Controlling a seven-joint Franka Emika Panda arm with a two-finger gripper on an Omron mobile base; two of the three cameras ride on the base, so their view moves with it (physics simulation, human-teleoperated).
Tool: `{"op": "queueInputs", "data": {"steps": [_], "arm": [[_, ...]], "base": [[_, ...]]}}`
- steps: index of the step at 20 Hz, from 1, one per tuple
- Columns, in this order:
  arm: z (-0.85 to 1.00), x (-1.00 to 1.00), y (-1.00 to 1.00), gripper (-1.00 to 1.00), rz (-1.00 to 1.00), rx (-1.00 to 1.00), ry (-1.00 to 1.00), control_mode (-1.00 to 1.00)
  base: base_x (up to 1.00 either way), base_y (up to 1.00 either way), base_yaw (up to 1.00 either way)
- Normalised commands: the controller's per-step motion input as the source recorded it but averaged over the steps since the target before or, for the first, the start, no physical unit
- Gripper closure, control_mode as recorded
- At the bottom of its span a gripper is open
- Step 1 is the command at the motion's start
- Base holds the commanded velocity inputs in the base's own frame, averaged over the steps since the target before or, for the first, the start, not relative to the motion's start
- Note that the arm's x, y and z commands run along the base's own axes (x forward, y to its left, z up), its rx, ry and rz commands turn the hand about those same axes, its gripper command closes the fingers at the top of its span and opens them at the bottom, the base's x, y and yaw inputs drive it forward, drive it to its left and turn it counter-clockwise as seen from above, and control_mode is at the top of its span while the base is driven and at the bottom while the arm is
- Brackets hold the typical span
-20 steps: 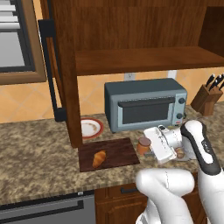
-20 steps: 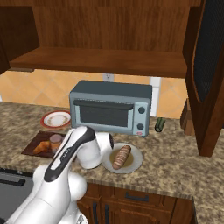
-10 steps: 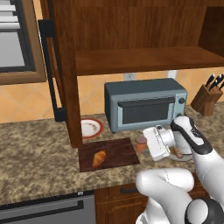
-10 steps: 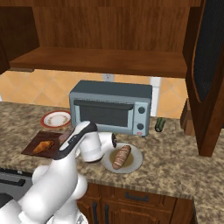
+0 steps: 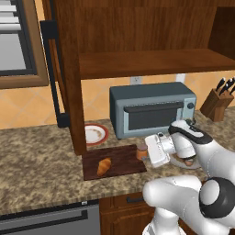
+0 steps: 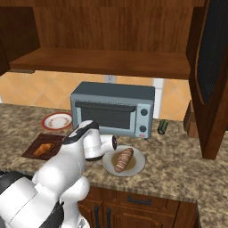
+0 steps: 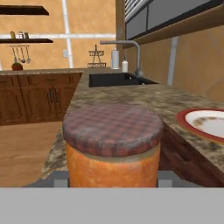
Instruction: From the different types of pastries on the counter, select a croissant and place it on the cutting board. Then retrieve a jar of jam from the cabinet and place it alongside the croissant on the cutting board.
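The croissant [image 5: 104, 166] already lay on the cutting board [image 5: 124, 157], at its left part, so the first half of the task looked finished. The second half seemed almost done as well: the jar of jam [image 5: 142, 151] was out of the cabinet [image 5: 137, 62] and stood low at the right edge of the board, right of the croissant and apart from it. I could not tell if its bottom touched the wood. By my judgement, what remained was to bring the jar farther left over the board, set it down, let it go and draw the arm away.

The gripper [image 5: 148, 152] was at the jar. In the hand view the jar [image 7: 112, 146] with its checked lid stood between the two dark finger tips, but whether they pinched it or stood loose beside it, I cannot tell.

Near the right side of the counter [image 6: 187, 167] a plate [image 6: 139, 164] held the long striped pastry [image 6: 123, 159]. A second plate with a red rim [image 5: 95, 134], farther back behind the board, had nothing on it. A grey toaster oven [image 5: 153, 108] stood behind, its door closed.
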Motion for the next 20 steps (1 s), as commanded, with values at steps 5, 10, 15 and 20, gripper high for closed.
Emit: {"op": "queueInputs", "data": {"steps": [5, 10, 15, 20], "arm": [[-0.54, 0.16, 0.39, 1.0, -0.02, 0.04, 0.0, -1.0], [-0.51, 0.12, 0.19, 1.0, 0.0, 0.04, -0.06, -1.0], [-0.37, 0.24, 0.28, 1.0, -0.01, 0.04, -0.01, -1.0], [-0.3, 0.37, 0.18, 1.0, -0.03, 0.01, -0.06, -1.0]], "base": [[0.0, 0.0, 0.0], [0.0, 0.0, 0.0], [0.0, 0.0, 0.0], [0.0, 0.0, 0.0]]}}
